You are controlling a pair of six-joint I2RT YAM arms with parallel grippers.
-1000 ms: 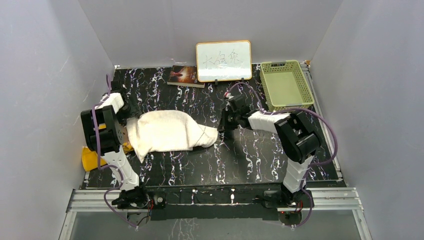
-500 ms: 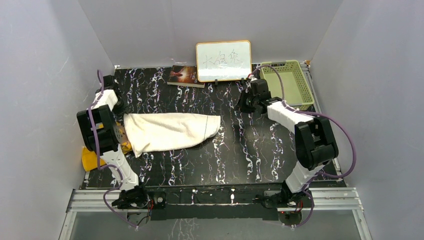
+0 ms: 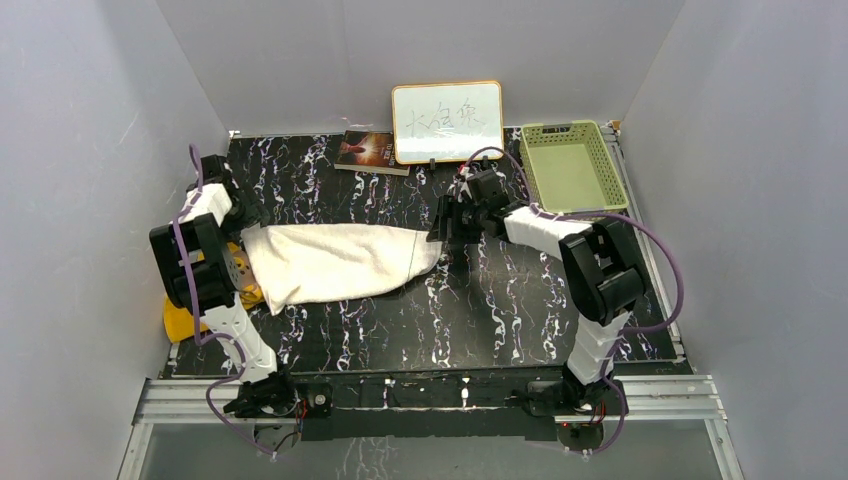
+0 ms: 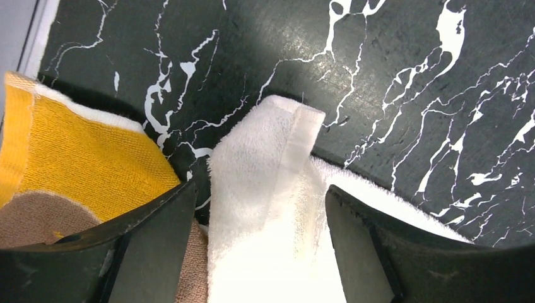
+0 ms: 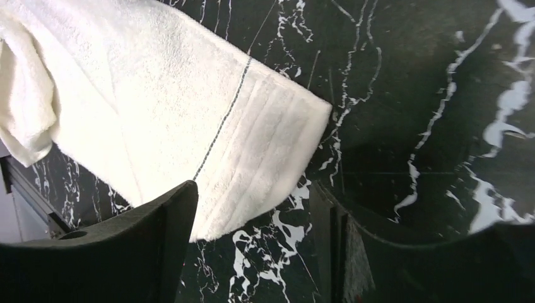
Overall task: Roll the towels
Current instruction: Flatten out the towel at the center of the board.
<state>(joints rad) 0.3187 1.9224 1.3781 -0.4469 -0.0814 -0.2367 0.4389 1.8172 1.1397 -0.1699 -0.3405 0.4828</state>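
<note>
The cream-white towel lies stretched flat across the left half of the black marble table. My left gripper is at its left end. In the left wrist view that gripper is open, its fingers straddling the towel's folded corner. The orange-yellow towel lies bunched just to the left, and also shows at the table's left edge. My right gripper hovers at the towel's right end. It is open over that striped hem, gripping nothing.
A white-faced board with an orange frame stands at the back. A dark book lies left of it. A green basket sits at the back right. Grey walls enclose the table on three sides.
The towel was pulled out longer and flatter. My right arm swung back toward the basket, then returned to the towel's right end. Both grippers have opened.
</note>
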